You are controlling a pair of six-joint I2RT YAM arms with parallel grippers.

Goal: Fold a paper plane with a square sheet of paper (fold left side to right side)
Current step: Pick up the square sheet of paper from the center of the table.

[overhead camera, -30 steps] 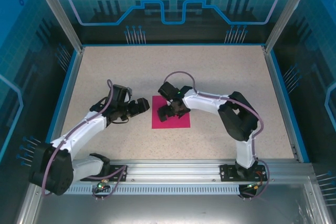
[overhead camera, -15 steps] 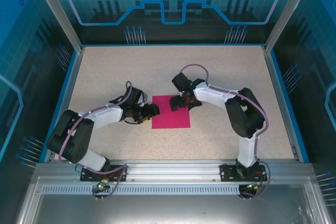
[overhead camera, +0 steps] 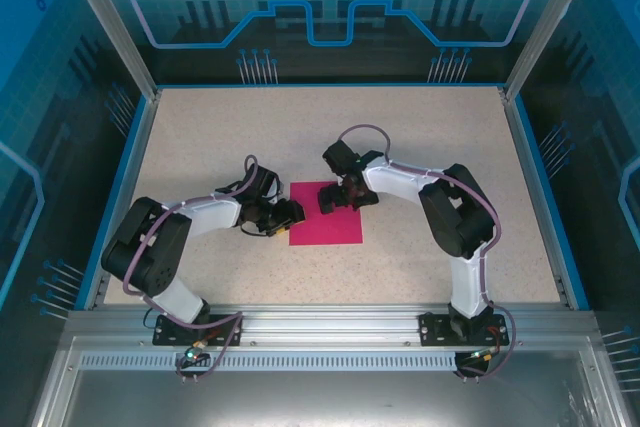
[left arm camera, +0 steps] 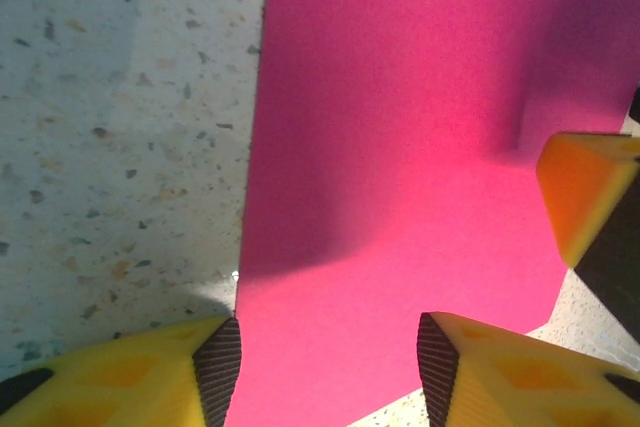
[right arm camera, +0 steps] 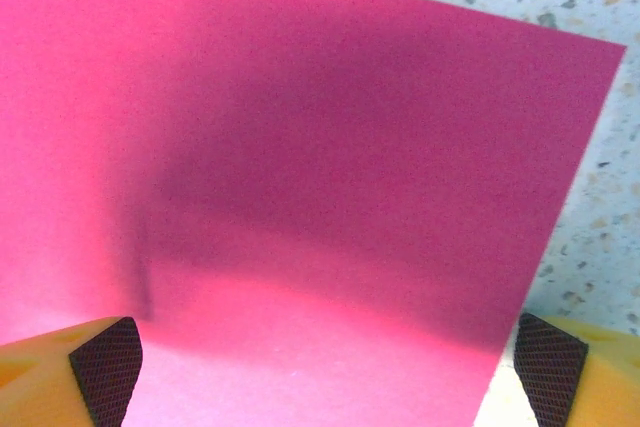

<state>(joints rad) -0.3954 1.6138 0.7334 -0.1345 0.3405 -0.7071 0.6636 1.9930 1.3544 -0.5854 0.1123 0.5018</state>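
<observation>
Square sheet of paper [overhead camera: 330, 222] is lying flat and unfolded on the speckled table [overhead camera: 420, 137], mid-field between the two arms; no crease showing, so the left-to-right fold is not yet made.

Left gripper [overhead camera: 290, 215] is sitting low at the sheet's left edge. In its wrist view the left gripper [left arm camera: 328, 372] is showing jaws roughly half apart, one pad on the paper's left border, the other over the pink. The sheet [left arm camera: 400, 147] is running between them (cannot tell whether either pad is actually pressing the paper). Nothing is lifted, nothing gripped.

Right gripper [overhead camera: 335, 197] is hanging over the far part of the sheet with jaws spread full wide and nothing in them; its wrist view is looking straight down on the sheet [right arm camera: 350, 147] between its two pads.

Judgement on doing this step well:
- the left pads are wanting a bite on the edge only, thin paper buckling if much is gathered
- the right gripper is best used as a hold-down right of the centre line, so the sheet is not sliding
- the lifted edge is needing to land square on the right edge before any creasing
</observation>
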